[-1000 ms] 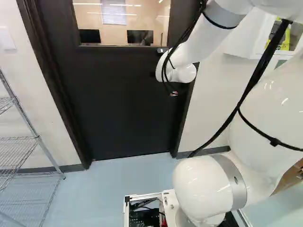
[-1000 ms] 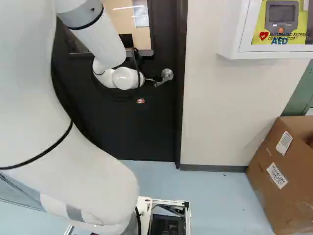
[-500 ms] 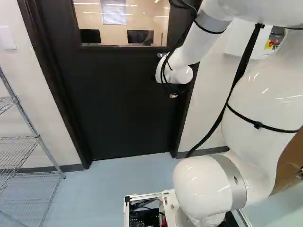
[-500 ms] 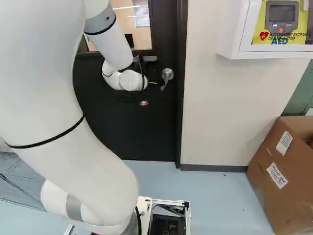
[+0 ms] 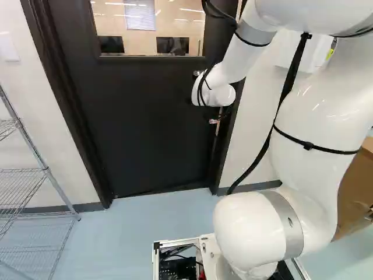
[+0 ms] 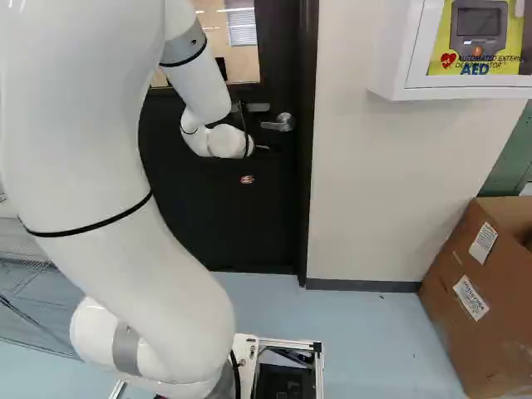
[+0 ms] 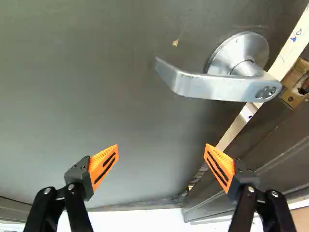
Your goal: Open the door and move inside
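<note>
Door (image 5: 145, 116), dark, windowed: slightly ajar, its pale edge (image 7: 285, 59) exposed beside the frame (image 7: 280, 140). Lever handle (image 7: 212, 87), metal: near the door's latch-side edge, ahead of the claw (image 6: 254, 163). Claw: open, orange-padded fingers wide apart, clear of the handle.

Place: a lab or workroom in an office-type building is suggested.
Wall: a grey defibrillator (image 6: 480, 23) on yellow backing is housed in a white box-shaped cabinet (image 6: 389, 71).
Shelving: silver wire shelves (image 5: 45, 169) are stood at one side.
Pane: black flat monitors (image 5: 172, 45) are seen through rectangular glass (image 5: 189, 29).
Base: electronics are left exposed within a white metal frame (image 6: 319, 374).
</note>
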`<state>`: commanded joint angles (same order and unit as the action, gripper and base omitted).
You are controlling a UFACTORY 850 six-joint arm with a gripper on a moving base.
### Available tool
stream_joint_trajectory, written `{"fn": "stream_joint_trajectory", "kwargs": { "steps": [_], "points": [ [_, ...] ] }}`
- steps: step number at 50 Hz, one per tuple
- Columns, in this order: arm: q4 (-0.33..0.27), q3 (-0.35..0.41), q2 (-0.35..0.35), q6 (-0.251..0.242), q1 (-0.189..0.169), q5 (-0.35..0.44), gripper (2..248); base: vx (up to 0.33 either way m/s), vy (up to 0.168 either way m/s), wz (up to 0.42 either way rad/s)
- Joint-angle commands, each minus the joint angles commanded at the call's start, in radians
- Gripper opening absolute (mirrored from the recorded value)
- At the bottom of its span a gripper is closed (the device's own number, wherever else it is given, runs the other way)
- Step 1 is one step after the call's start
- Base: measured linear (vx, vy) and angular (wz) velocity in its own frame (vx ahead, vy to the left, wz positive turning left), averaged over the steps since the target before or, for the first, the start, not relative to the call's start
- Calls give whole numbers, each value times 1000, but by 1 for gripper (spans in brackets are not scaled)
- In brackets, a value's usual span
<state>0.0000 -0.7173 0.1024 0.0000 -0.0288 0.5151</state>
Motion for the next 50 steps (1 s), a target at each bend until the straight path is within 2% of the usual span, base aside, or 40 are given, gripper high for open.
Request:
{"fn": "stream_joint_trajectory", "kwargs": {
  "steps": [10,17,50],
  "points": [
    [6,-1,2,0,0,0,247,0,0,0],
    [42,-15,14,0,2,0,247,0,0,0],
    [375,-140,126,0,61,0,247,0,0,0]
  ]
}}
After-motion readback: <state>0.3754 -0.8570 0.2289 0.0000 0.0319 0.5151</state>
